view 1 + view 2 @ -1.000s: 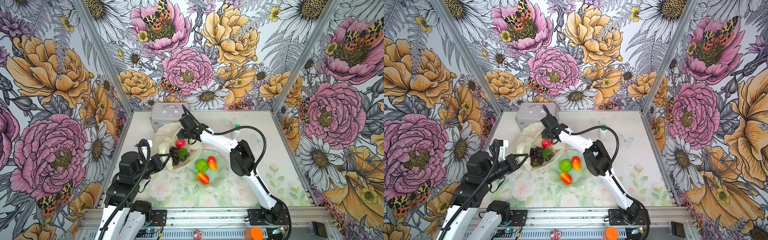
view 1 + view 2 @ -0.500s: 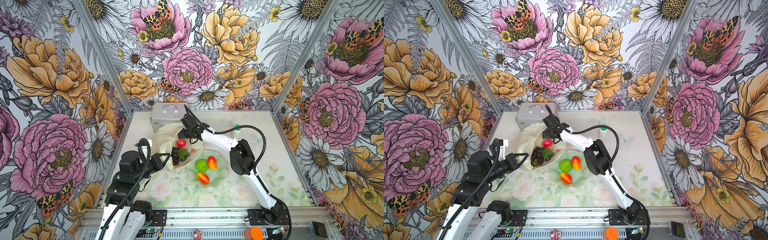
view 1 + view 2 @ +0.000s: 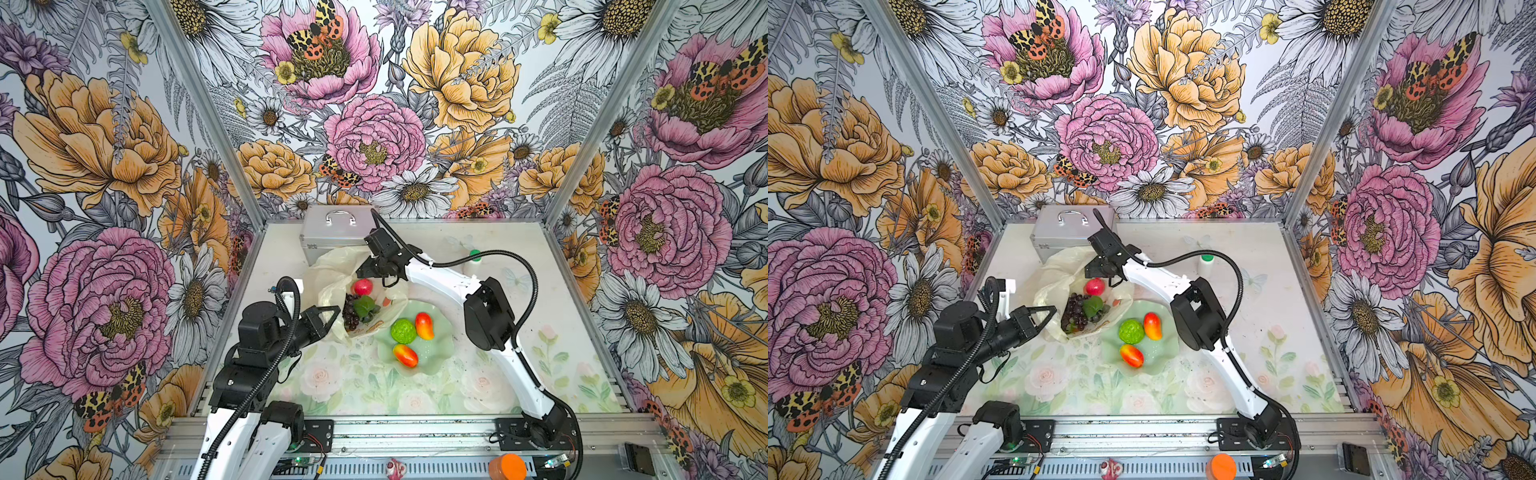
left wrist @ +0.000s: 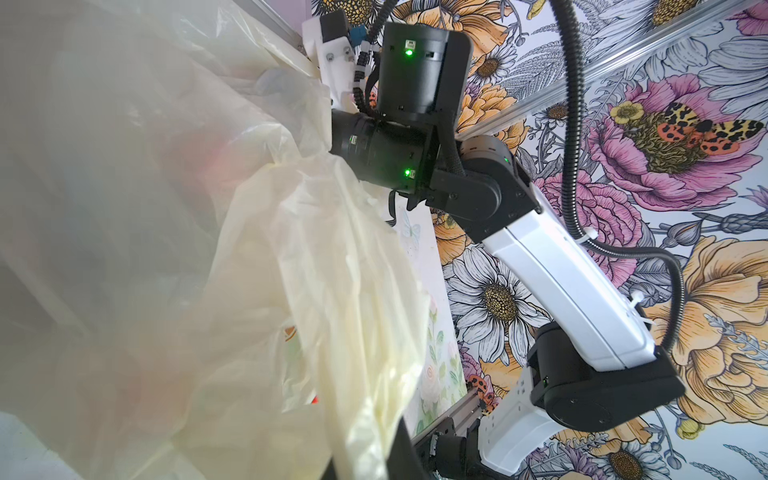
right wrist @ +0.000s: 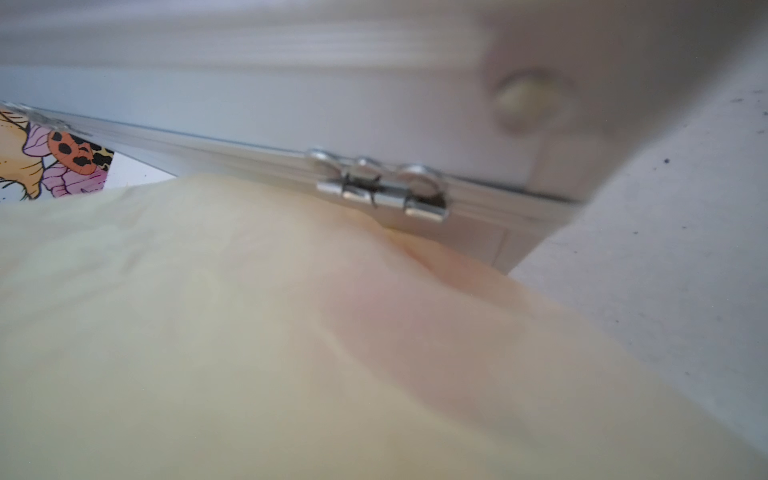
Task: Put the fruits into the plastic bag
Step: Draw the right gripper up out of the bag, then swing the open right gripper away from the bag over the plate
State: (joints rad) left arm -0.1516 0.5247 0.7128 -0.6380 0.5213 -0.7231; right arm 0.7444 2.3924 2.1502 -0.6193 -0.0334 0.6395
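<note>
The plastic bag lies open on the table in front of the silver case. Inside it sit a red-pink apple, a purple grape bunch and a dark fruit with a green leaf. My left gripper is shut on the bag's near edge and holds the mouth up. My right gripper hovers just above the apple at the bag's far edge, open and holding nothing. Bag film hides its jaws in the right wrist view. A lime-green ball and two mangoes rest in the dish.
The wavy pale green dish touches the bag's right side. A silver metal case stands at the back, right behind the bag. A small white bottle with a green cap stands at the back right. The right forearm spans above the dish.
The right gripper has hardly moved and is still by the apple, which stays in the bag. The left gripper keeps its hold on the bag edge.
</note>
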